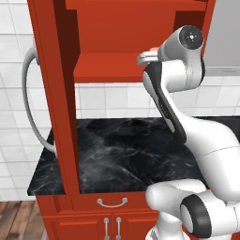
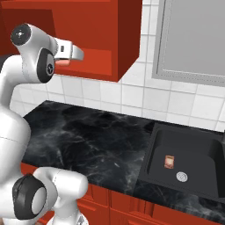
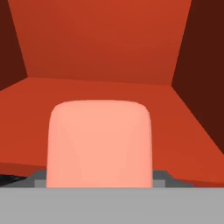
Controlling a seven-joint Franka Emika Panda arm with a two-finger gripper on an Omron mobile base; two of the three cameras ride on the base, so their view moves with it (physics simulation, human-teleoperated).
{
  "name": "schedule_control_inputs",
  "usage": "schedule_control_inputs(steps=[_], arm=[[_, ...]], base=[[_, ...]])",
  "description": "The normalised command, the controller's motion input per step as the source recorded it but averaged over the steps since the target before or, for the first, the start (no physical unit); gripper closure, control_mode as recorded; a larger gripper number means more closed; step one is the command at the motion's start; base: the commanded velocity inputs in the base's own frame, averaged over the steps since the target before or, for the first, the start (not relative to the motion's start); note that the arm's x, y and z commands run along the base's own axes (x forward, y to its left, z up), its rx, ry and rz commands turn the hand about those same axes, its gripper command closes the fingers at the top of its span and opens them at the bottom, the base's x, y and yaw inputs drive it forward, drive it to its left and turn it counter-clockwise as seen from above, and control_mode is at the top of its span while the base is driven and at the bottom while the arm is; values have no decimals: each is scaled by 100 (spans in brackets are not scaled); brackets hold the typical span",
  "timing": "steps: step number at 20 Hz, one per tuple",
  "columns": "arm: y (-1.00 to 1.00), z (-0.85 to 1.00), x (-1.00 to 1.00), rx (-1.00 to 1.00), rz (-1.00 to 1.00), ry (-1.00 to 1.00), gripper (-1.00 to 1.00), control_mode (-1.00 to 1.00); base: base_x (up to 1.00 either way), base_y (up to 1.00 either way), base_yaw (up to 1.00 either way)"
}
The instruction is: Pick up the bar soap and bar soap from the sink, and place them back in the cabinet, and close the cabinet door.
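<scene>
Here the pincer [image 2: 66,61] pinches the pink bar soap [image 3: 99,144] just inside the red cabinet [image 3: 100,48], over its floor. The brown bar soap [image 2: 168,161] lies in the sink [image 2: 154,145], near the drain.

Cabinet [image 1: 117,65] mouth open; door [image 1: 54,93] swung wide at its left edge, handle [image 1: 33,108] jutting outward. Pink soap [image 3: 99,144] held over the near shelf; bare shelf behind it. Counter [image 2: 88,140] bare. Brown soap [image 2: 169,161] beside drain in sink [image 2: 151,149].

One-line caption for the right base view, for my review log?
Arm reaches into the open red cabinet with the pink bar soap at the claw, while the brown bar soap lies in the sink.
</scene>
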Motion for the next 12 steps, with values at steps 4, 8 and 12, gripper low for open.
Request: schedule_control_inputs(steps=[4, 8, 12], arm=[[0, -11, 22, -4, 0, -3, 100, -100], [0, -9, 23, -1, 0, -2, 100, -100], [0, -11, 21, 0, 0, -1, 100, -100]], base=[[0, 0, 0], [0, 0, 0], [0, 0, 0]])
